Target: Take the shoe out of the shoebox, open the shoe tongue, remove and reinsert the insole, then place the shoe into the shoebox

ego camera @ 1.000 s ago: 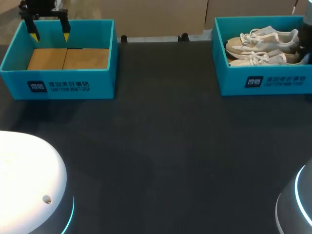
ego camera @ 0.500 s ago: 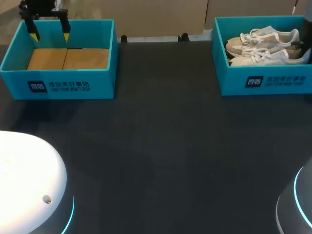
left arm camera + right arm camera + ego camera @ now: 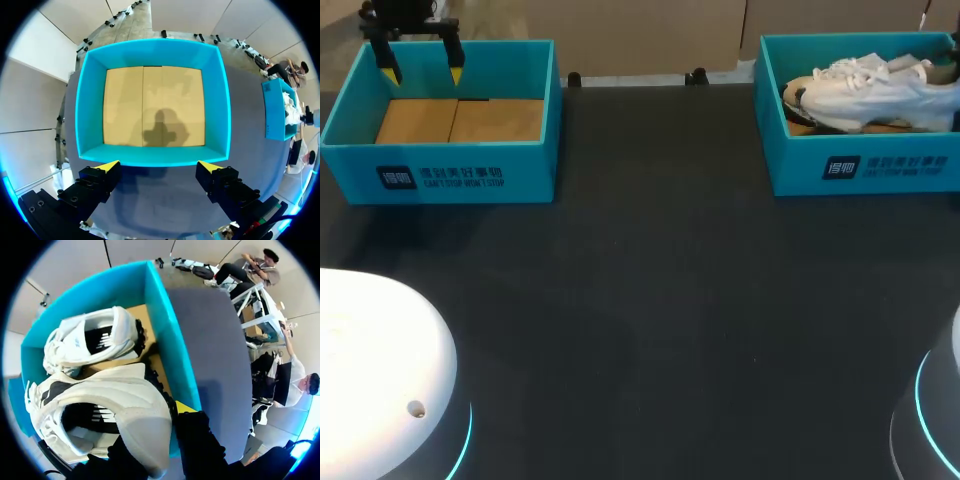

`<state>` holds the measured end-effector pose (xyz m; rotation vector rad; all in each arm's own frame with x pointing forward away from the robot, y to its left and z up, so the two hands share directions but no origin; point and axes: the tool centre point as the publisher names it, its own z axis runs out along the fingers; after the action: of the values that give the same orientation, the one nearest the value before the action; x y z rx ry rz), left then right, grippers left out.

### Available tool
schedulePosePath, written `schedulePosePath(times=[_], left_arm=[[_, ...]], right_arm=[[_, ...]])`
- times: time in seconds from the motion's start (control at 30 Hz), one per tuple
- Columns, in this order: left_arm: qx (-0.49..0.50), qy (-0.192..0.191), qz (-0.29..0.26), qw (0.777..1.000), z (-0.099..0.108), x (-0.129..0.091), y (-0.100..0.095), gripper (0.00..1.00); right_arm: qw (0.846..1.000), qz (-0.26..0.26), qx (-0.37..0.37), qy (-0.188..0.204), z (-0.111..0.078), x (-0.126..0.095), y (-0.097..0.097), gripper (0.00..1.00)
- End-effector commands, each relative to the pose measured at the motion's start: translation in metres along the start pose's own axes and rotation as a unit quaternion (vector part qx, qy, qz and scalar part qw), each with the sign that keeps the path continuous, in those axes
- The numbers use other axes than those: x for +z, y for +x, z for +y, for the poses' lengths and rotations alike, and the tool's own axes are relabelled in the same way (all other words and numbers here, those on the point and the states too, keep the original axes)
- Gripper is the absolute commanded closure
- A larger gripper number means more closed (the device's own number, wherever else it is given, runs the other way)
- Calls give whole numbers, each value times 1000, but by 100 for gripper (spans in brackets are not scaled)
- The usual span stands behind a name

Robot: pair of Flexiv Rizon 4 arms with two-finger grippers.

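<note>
Two white sneakers are in the blue shoebox at the table's back right. One shoe is raised and tilted above the box's front wall. In the right wrist view my right gripper is shut on that shoe's heel, with one yellow fingertip showing beside it. The other shoe lies on the box floor ahead of the gripper. My left gripper hangs open over the second blue box at the back left, holding nothing.
The left box holds only a brown cardboard floor. Dark table surface stretches between and in front of the two boxes. My arms' white bases sit at the near corners.
The nearer shoe has risen from lying flat in the right box and now tilts above its front wall, held by my right gripper. The left arm has not moved.
</note>
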<state>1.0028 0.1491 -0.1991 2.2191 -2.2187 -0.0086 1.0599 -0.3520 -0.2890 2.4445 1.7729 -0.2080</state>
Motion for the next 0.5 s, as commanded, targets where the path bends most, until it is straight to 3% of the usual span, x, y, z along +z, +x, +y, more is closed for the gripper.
schedulePosePath(times=[0.03,0.23,0.5], left_arm=[[0,1,0,1000,1,0,0,0],[0,1,0,1000,1,0,0,0],[0,1,0,1000,1,0,0,0]], right_arm=[[1000,-2,6,-13,-13,-29,-7,100],[1000,3,7,-26,-18,-56,-18,100],[999,-4,-7,-32,-26,-84,-17,100]])
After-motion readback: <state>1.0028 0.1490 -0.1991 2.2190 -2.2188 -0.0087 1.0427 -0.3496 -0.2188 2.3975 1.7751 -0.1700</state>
